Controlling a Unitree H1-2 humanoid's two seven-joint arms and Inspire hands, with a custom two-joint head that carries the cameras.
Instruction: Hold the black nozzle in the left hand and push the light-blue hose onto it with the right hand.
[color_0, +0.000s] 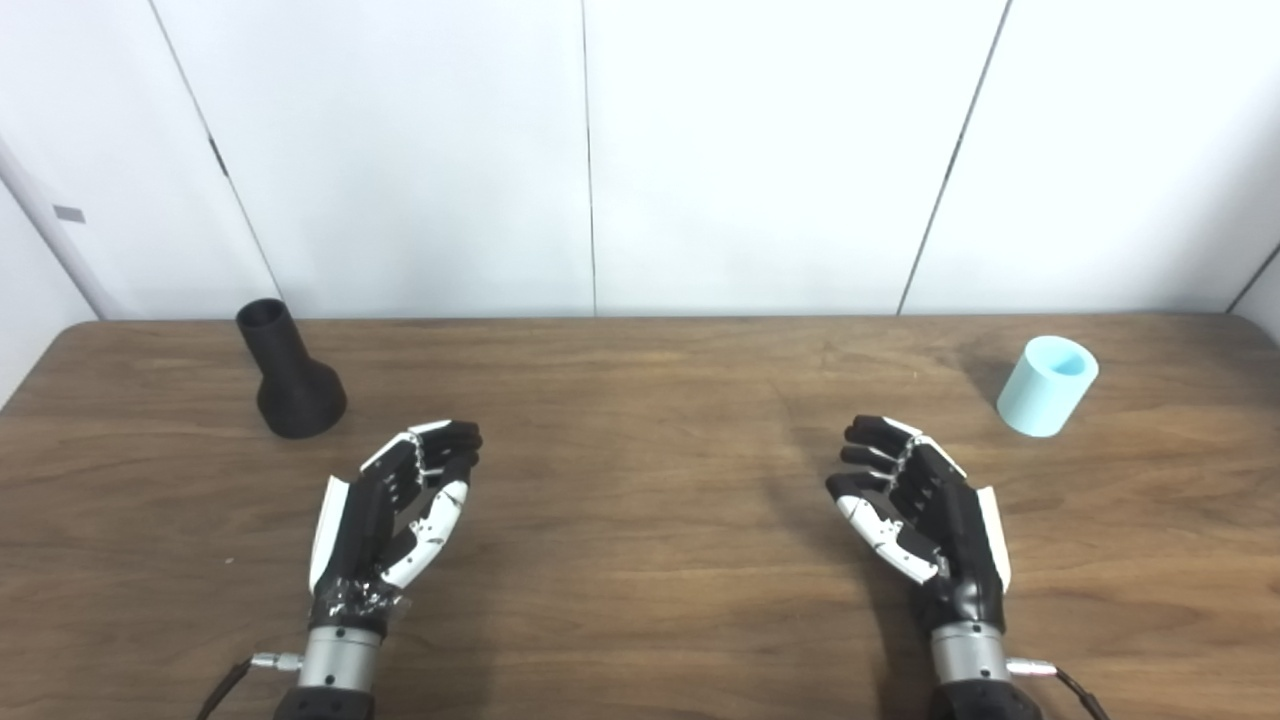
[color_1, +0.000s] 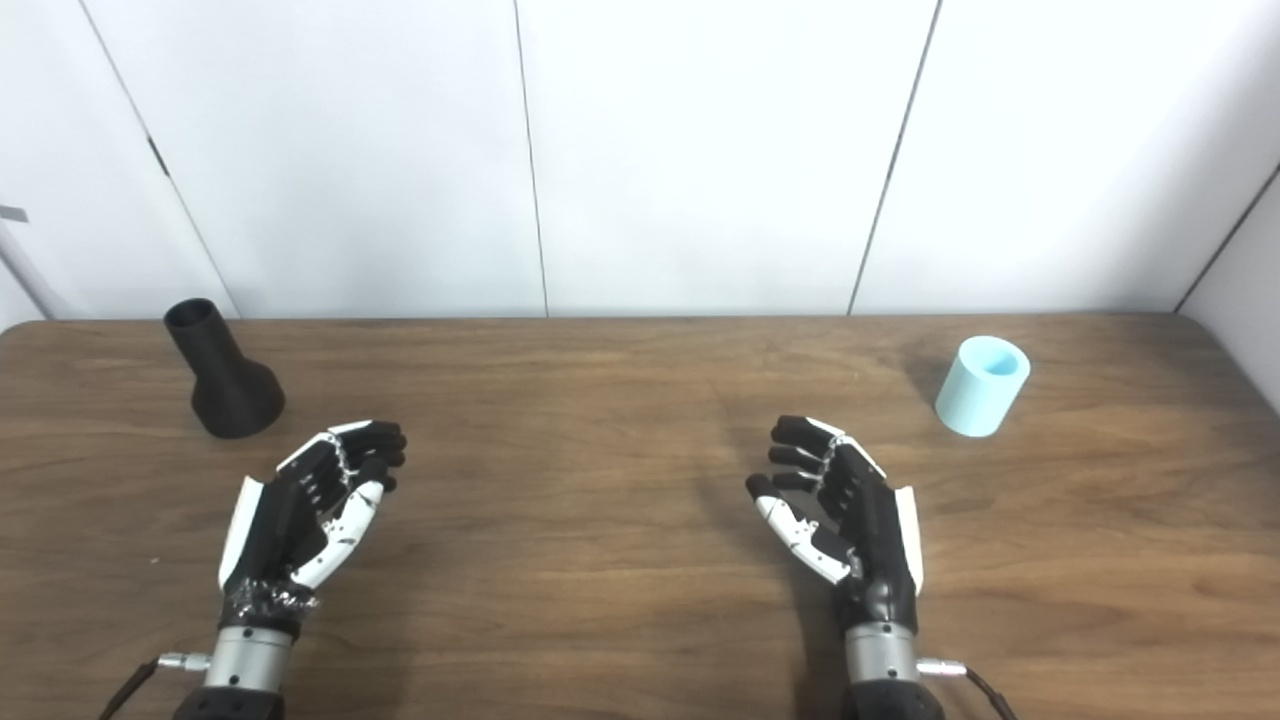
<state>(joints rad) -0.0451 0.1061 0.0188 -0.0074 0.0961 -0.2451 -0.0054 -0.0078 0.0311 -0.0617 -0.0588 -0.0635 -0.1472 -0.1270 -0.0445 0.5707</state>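
The table (color_0: 640, 600) is brown wood with visible grain and a soft sheen. The black nozzle (color_0: 288, 372) looks like matt plastic. The light-blue hose (color_0: 1047, 385) is smooth and matt. Each hand (color_0: 400, 515) has glossy black and white plastic shells above a brushed metal wrist.

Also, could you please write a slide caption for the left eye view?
Both hands, left hand and right hand, open over the table; black nozzle and light-blue hose stand untouched.
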